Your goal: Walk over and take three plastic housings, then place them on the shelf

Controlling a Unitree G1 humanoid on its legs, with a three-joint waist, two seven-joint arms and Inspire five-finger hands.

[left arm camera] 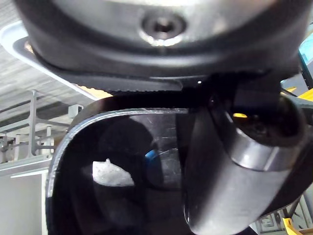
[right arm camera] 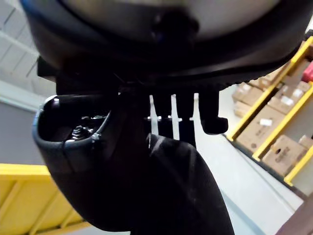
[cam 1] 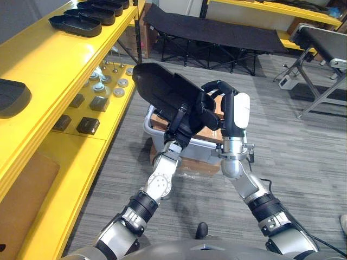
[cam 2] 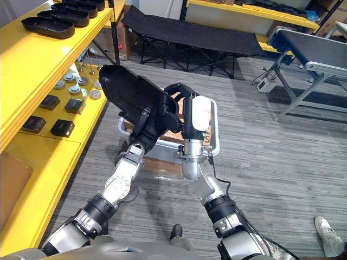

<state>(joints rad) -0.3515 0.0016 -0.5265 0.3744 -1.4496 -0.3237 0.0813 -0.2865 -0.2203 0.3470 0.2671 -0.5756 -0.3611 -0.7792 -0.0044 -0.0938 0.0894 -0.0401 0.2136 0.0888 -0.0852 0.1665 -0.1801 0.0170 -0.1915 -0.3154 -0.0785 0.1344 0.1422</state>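
I hold one black plastic housing (cam 1: pixel 157 86) tilted in the air in front of me, its rounded end pointing toward the yellow shelf (cam 1: pixel 59 62). My left hand (cam 1: pixel 187 116) clamps its lower end; the hollow inside (left arm camera: pixel 112 161) shows past the thumb (left arm camera: pixel 230 186). From the other side my right hand (cam 1: pixel 236 111), with a white cover on its back, curls its fingers (right arm camera: pixel 210 112) over the housing's edge (right arm camera: pixel 161 191). Several more black housings (cam 1: pixel 76 24) lie in a row on the shelf top, and another (cam 1: pixel 11 97) sits at the left edge.
A grey bin (cam 2: pixel 214 138) with cardboard inside stands on the floor below my hands. The lower shelf level holds small metal parts (cam 1: pixel 100 86) and black boxes (cam 1: pixel 88 125). A black folding cot (cam 1: pixel 217 35) stands behind, a metal-legged conveyor (cam 1: pixel 325 54) at the right. A person's shoe (cam 2: pixel 328 227) is nearby.
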